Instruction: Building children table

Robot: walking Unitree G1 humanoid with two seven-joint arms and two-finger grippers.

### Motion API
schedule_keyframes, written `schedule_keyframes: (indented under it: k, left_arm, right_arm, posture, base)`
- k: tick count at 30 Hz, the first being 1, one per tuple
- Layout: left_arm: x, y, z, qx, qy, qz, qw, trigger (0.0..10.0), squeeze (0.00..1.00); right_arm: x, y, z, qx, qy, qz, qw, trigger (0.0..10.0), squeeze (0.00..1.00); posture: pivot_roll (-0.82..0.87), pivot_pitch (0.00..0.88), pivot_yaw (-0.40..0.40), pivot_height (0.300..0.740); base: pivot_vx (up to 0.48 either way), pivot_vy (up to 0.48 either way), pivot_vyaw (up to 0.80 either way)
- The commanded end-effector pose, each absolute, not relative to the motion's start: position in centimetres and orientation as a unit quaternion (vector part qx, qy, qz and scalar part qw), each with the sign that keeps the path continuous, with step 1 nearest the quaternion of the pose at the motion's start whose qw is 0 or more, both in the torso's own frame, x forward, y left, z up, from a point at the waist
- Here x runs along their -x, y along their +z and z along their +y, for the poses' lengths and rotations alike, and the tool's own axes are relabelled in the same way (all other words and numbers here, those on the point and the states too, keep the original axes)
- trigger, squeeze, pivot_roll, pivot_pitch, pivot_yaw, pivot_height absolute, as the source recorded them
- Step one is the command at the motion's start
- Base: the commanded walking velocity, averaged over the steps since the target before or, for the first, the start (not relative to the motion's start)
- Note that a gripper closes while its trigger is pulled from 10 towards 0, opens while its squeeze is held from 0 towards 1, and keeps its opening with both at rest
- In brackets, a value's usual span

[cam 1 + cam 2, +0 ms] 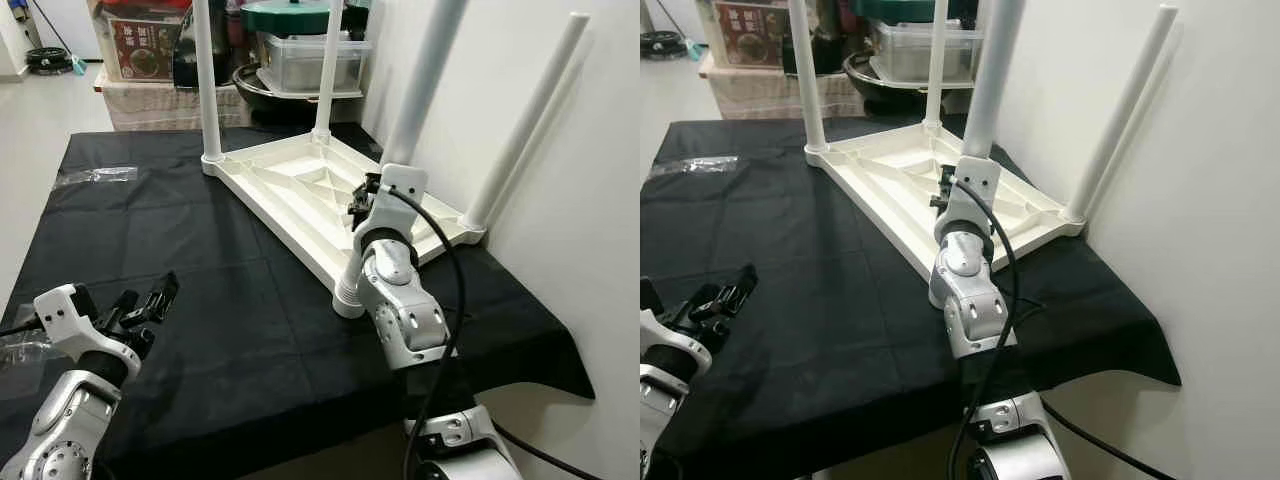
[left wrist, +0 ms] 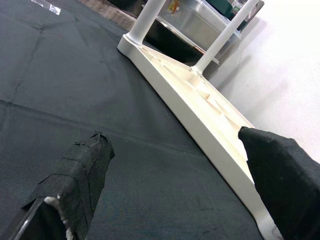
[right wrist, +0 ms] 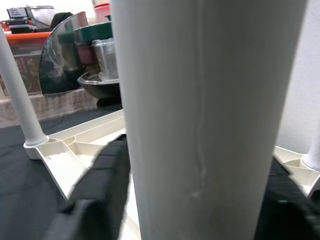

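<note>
Fingers of the right gripper (image 3: 200,200) sit on both sides of a fat white leg (image 3: 205,100) and hold it. One black finger (image 3: 102,185) is on one side of it, and the other one peeks out on the far side. Seen from the head, that leg stands at the near corner of the table top (image 1: 300,185), and the right arm reaches up along it.

The table is white and lies upside down on a black cloth (image 1: 200,270). Its four legs point up. One far leg (image 1: 207,80) stands at the back left corner, and another leg (image 1: 525,120) leans close to the white wall (image 1: 600,200).

Fingers of the left gripper (image 1: 150,297) are spread apart and hold nothing. It hangs just over the cloth, near the front left, well apart from the table.

Boxes and a bowl sit behind the table. A clear bag (image 1: 95,175) lies on the cloth at the far left.
</note>
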State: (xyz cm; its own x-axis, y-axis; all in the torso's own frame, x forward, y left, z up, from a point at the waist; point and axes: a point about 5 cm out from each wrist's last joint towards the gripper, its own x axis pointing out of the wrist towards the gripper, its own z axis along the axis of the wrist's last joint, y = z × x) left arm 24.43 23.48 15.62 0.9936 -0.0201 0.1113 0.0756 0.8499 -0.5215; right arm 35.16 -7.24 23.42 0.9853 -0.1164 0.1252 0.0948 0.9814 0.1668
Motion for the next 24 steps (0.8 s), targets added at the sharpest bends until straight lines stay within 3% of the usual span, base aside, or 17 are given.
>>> schedule_keyframes:
  k: [1,4,5,7,19,24]
  left_arm:
    - [-24.5,15.3,23.3,0.27,-0.029,-0.043,0.961,10.0,0.0]
    - [-24.5,15.4,23.3,0.27,-0.03,-0.043,0.961,10.0,0.0]
    - [-24.5,15.3,23.3,0.27,-0.03,-0.043,0.961,10.0,0.0]
    - [-24.6,15.3,23.3,0.271,-0.03,-0.042,0.961,10.0,0.0]
    - [-24.6,15.3,23.3,0.271,-0.031,-0.042,0.961,10.0,0.0]
    - [-24.6,15.2,23.3,0.272,-0.032,-0.041,0.961,10.0,0.0]
  right_arm:
    - [-34.4,22.2,-5.9,-0.118,-0.044,-0.041,0.991,10.0,0.78]
    - [-34.4,22.3,-5.9,-0.118,-0.043,-0.044,0.991,10.0,0.79]
    - [-34.4,22.4,-5.9,-0.115,-0.042,-0.043,0.992,10.0,0.65]
    - [-34.5,22.5,-5.9,-0.111,-0.04,-0.044,0.992,10.0,0.0]
    - [-35.2,24.1,-7.3,-0.1,0.036,-0.064,0.992,10.0,0.0]
    - [-36.3,24.1,-9.3,-0.087,0.08,-0.05,0.992,10.0,0.0]
  posture:
    - [0.0,0.0,-0.097,0.74]
    - [0.0,0.0,-0.097,0.74]
    - [0.0,0.0,-0.097,0.74]
    - [-0.01,0.0,-0.096,0.74]
    - [-0.01,0.0,-0.09,0.74]
    - [-0.03,0.0,-0.084,0.74]
  base:
    - [0.0,0.0,0.0]
    - [0.0,0.0,0.0]
    - [0.0,0.0,0.0]
    - [0.0,0.0,0.0]
    - [0.0,0.0,0.0]
    - [0.0,0.0,0.0]
